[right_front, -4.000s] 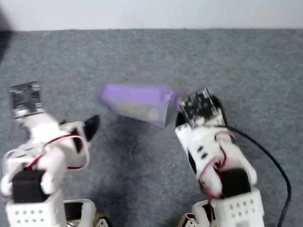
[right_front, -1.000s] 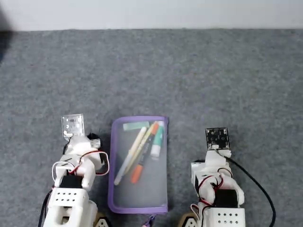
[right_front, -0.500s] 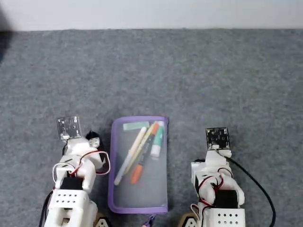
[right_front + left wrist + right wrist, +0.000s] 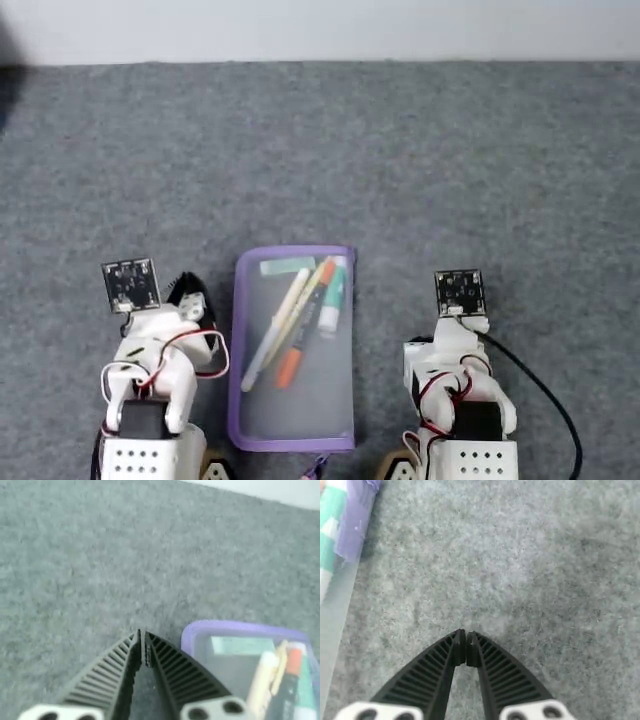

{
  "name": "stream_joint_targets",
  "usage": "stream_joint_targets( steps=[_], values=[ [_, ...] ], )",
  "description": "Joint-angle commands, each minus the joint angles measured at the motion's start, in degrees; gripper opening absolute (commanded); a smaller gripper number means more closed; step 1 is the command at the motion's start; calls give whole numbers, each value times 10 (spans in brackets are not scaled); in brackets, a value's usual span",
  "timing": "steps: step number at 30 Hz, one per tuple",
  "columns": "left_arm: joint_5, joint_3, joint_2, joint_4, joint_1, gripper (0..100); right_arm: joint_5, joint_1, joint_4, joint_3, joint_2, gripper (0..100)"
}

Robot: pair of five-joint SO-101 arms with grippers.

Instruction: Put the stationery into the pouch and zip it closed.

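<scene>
Left of the pouch: left fingers pressed together, holding nothing, above the grey carpet.
Between the two sets of fingers: purple pouch lying flat, stationery inside.
Right of the pouch: right fingers together, empty.
Step advice: the task looks nearly finished. Confirm the zip runs fully to its end without nudging the pouch.

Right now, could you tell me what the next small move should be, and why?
Probably hold both arms parked: the pens lie inside the pouch, flat between the arms, and both jaws are shut, clear of it. The zip's state is unclear.
</scene>
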Motion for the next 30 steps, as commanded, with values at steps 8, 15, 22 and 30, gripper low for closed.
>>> stream_joint_targets(
  steps=[8,15,22,30],
  values=[
    [5,-6,-78,207,2,13,-3,2,1,9,-8,9],
    [5,-6,-78,262,-2,13,-3,2,1,9,-8,9],
    [4,-6,-78,265,-2,13,-3,2,1,9,-8,9],
    [4,-6,-78,265,-2,13,-3,2,1,9,-8,9]
  ],
)
